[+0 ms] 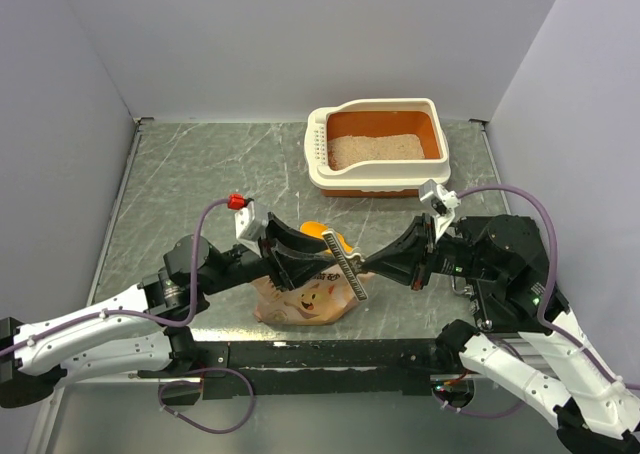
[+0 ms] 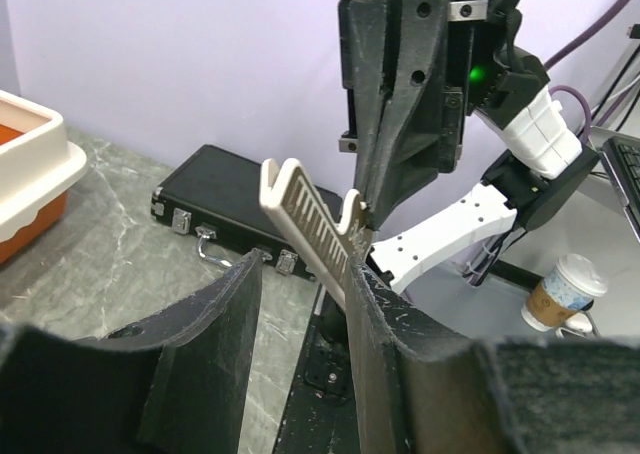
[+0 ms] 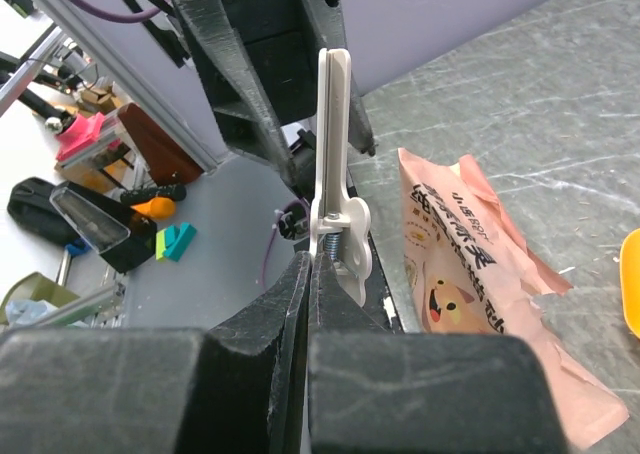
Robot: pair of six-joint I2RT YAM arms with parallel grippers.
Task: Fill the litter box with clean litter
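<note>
The litter box (image 1: 318, 157), cream-white with an orange inside, stands at the back right and holds a layer of pale beige clean litter (image 1: 375, 150). Its rim also shows in the left wrist view (image 2: 30, 164). A tan paper bag (image 1: 300, 302) lies at the near middle, also in the right wrist view (image 3: 460, 244). My right gripper (image 1: 374, 266) (image 3: 310, 262) is shut on the end of a long white clip (image 1: 350, 272) (image 3: 333, 154). My left gripper (image 1: 288, 249) (image 2: 305, 274) is open above the bag. The clip (image 2: 310, 224) rests against its right finger.
A yellow-orange scoop (image 1: 325, 236) lies behind the bag, its edge in the right wrist view (image 3: 632, 294). A flat black case (image 2: 230, 199) sits at the table's right edge. A paper cup (image 2: 565, 289) stands off the table.
</note>
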